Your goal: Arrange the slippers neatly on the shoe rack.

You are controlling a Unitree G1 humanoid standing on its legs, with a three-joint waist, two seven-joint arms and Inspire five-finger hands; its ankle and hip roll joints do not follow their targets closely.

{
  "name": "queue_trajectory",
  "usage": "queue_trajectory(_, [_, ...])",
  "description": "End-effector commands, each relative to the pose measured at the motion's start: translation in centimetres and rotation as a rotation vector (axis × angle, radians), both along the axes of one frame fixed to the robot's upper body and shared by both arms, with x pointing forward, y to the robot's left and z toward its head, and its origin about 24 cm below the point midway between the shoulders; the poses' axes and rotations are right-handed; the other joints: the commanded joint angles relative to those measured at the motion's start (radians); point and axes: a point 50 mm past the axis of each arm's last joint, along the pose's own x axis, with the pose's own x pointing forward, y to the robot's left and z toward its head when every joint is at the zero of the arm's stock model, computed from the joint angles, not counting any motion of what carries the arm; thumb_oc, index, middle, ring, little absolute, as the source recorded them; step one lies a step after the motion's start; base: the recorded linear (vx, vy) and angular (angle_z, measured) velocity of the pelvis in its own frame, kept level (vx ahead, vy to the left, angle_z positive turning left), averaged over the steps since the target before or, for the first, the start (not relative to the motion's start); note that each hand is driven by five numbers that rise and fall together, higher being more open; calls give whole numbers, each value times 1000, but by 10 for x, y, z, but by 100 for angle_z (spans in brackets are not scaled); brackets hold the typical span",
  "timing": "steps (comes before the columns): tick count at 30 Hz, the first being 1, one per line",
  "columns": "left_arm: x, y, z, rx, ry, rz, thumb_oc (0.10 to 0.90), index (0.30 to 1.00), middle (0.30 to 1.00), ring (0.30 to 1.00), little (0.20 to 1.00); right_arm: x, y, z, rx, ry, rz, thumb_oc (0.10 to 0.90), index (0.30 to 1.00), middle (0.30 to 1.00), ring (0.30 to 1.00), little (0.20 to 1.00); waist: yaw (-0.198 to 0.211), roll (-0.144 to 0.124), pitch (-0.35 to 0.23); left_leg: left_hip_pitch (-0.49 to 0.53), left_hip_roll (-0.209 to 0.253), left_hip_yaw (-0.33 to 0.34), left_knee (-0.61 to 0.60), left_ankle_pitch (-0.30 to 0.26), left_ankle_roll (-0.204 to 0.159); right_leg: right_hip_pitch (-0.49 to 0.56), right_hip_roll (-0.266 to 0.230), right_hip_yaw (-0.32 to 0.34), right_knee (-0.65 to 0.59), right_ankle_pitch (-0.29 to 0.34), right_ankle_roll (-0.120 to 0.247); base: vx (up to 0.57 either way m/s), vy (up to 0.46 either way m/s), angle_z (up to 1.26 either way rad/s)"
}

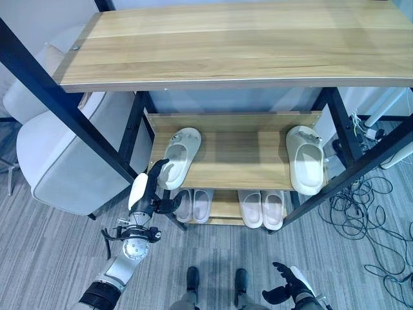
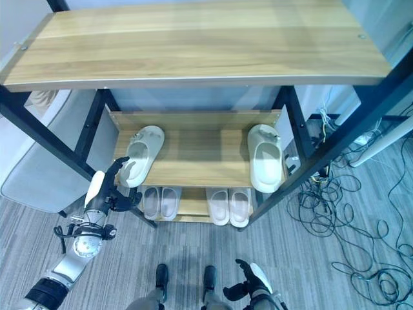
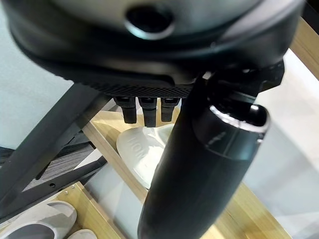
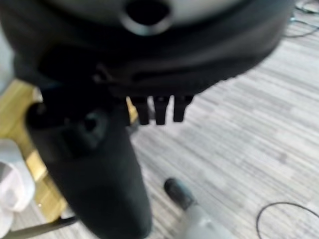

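The shoe rack (image 1: 239,161) carries two cream slippers on its middle shelf, set well apart. The left slipper (image 1: 179,154) lies slantwise, heel nearest the left hand (image 1: 150,191), whose released fingers reach its heel. The right hand (image 1: 290,284) hangs relaxed, far off.

Left hand (image 3: 199,164) hovering, fingers (image 3: 148,110) at heel of cream slipper (image 3: 142,152), wooden shelf (image 3: 249,219)
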Motion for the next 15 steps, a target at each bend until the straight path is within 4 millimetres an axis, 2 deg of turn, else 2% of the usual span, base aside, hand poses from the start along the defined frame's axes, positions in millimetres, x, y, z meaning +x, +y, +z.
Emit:
queue_trajectory(1, [53, 18, 90, -72, -345, 81, 800, 900, 900, 900, 900, 10, 5, 9, 22, -95, -1, 800, 900, 900, 900, 900, -18, -22, -33, -42, -38, 1, 1, 22, -2, 34, -49, -12, 13, -85, 103, 0, 0, -4])
queue_trajectory(5, [39, 5, 79, -199, -329, 28, 800, 900, 900, 900, 900, 11, 4, 9, 18, -103, -8, 800, 900, 900, 900, 900, -10, -16, -22, -31, -41, 3, 1, 18, -2, 43, -49, -12, 13, -88, 100, 0, 0, 0])
queue_trajectory(10, [28, -8, 76, -301, -314, -49, 800, 900, 900, 900, 900, 14, 4, 11, 13, -114, -6, 800, 900, 900, 900, 900, -3, -9, -19, -27, -42, 1, 1, 18, -2, 47, -50, -17, 13, -90, 98, 0, 0, 0])
queue_trajectory(11, [20, -15, 72, -365, -299, -92, 800, 900, 900, 900, 900, 15, 4, 12, 14, -116, -10, 800, 900, 900, 900, 900, 2, -6, -14, -25, -44, -1, 1, 18, -1, 50, -50, -19, 13, -91, 97, 0, 0, 0])
queue_trajectory(15, [9, -25, 68, -427, -275, -155, 800, 900, 900, 900, 900, 17, 6, 12, 17, -122, -11, 800, 900, 900, 900, 900, 9, -4, -8, -16, -44, -2, 1, 17, -1, 59, -48, -23, 13, -95, 96, -2, -12, 3])
